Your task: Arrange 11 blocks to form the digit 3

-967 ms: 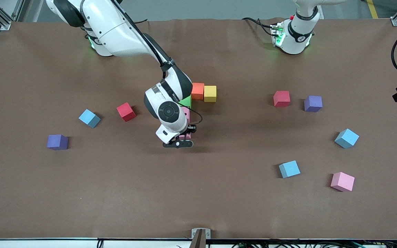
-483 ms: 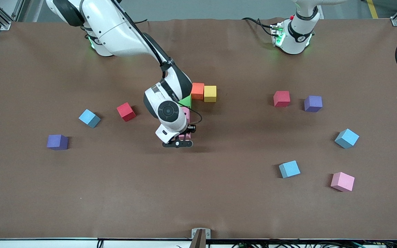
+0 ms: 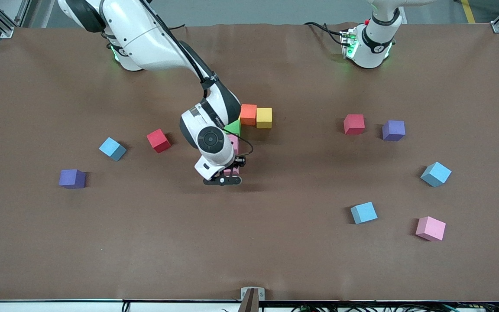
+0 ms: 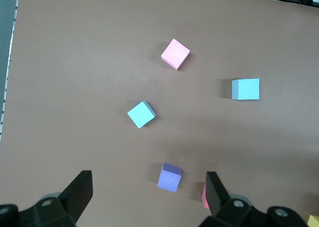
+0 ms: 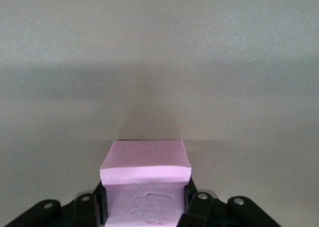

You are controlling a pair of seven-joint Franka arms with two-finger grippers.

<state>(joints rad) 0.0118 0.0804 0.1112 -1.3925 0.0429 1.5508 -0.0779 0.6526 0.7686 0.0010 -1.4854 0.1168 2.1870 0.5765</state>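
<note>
Here the right gripper (image 3: 228, 177), just below the middle of the front view, is clamped on a pink block (image 5: 145, 184) low over the brown table (image 3: 145, 242). Just above it sit a green block (image 3: 234, 127), an orange block (image 3: 248, 114) and a yellow block (image 3: 264, 118). The left gripper (image 4: 147, 199) waits with its fingers spread wide, high over a purple cube (image 4: 169, 177).
</note>
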